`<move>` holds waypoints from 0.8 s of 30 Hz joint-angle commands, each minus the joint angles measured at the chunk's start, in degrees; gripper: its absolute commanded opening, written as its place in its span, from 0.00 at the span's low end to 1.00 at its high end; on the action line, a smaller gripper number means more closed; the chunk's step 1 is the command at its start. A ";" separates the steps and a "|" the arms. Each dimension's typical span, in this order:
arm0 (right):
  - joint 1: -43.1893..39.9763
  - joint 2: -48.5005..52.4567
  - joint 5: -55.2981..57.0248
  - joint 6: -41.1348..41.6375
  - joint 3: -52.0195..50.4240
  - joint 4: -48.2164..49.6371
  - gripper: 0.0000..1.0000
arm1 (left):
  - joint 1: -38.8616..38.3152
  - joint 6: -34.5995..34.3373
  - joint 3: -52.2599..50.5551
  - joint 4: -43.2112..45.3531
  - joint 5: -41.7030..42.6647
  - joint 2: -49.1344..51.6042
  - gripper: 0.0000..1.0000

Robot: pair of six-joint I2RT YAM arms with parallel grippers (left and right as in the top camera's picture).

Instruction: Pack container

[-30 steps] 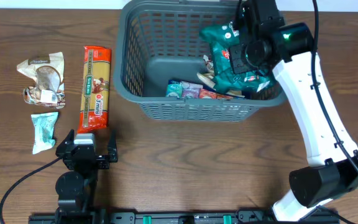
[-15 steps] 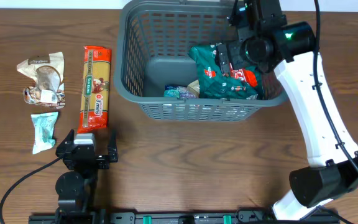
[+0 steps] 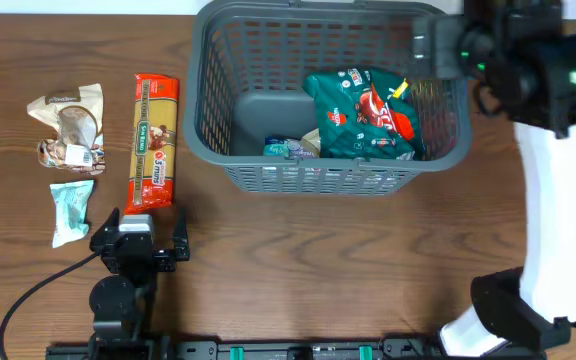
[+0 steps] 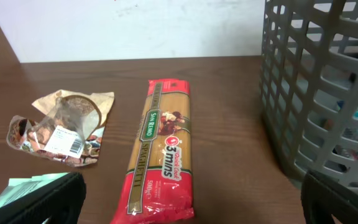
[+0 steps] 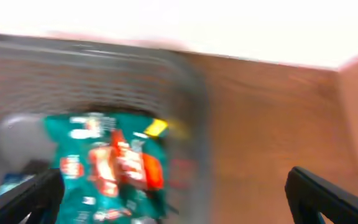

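The container (image 3: 208,120) is a dark grey slotted basket at the back middle of the table. A green snack packet (image 3: 363,115) lies inside it on the right, over smaller packets (image 3: 288,147) on the floor. My right gripper (image 3: 438,48) is blurred above the basket's right rim, open and empty. In the right wrist view its fingers (image 5: 17,199) stand wide apart over the green packet (image 5: 110,162) and the rim (image 5: 191,93). My left gripper (image 3: 144,225) is open at the near end of a red spaghetti packet (image 3: 153,140), which lies flat on the table beyond its fingers (image 4: 36,202).
A crumpled brown-and-white packet (image 3: 68,125) and a pale green packet (image 3: 71,210) lie left of the spaghetti. In the left wrist view the basket wall (image 4: 316,93) stands to the right of the spaghetti (image 4: 163,162), with the crumpled packet (image 4: 61,127) to its left.
My right gripper opened and let go of the green packet, which now lies in the basket. The right arm has swung right toward the rim. The left arm has not moved.
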 commanded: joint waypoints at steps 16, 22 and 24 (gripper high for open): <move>-18.45 -1.25 9.90 16.72 1.36 -9.90 0.99 | -0.24 0.17 -0.92 -1.64 -0.48 -0.39 0.99; -18.45 -1.25 9.90 16.72 1.36 -9.92 0.99 | -0.24 0.17 -0.92 -1.64 -0.46 -0.39 0.99; -18.45 -1.25 9.88 16.72 1.36 -9.92 0.99 | -0.24 0.17 -0.92 -1.64 -0.48 -0.39 0.99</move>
